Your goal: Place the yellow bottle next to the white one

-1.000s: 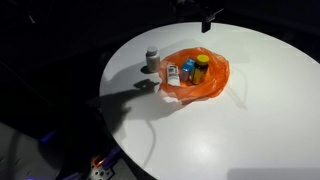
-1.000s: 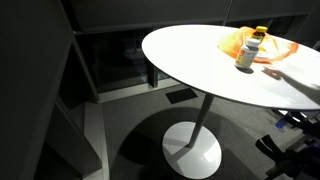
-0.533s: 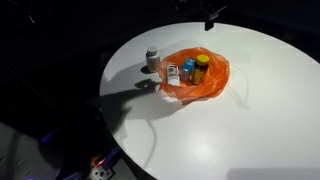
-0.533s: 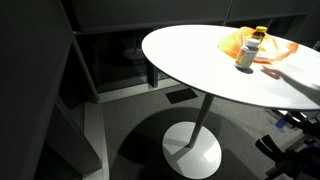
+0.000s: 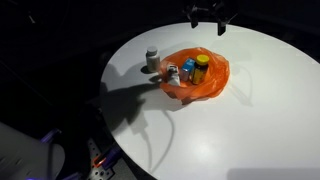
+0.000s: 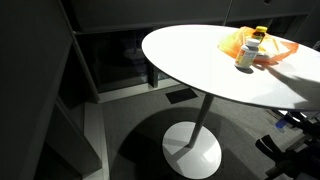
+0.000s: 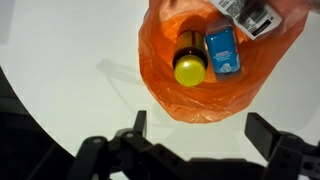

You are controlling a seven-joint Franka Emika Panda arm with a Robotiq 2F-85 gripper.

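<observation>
Bottles on a round white table (image 5: 260, 110).
An orange bag (image 5: 212, 84) lies open on it, holding the yellow bottle (image 5: 201, 68), a blue container (image 5: 188, 67) and a labelled bottle (image 5: 173, 73) side by side. The white bottle (image 5: 152, 60) stands upright just outside the bag. The gripper (image 5: 210, 20) hangs dark over the far edge.

Yellow bottle (image 5: 201, 68) stands in bag (image 5: 216, 77), white one (image 5: 152, 60) just outside.

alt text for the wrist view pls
An open hand hangs above an orange bag on a white table. In the bag are a yellow bottle, a blue container and a labelled bottle.
</observation>
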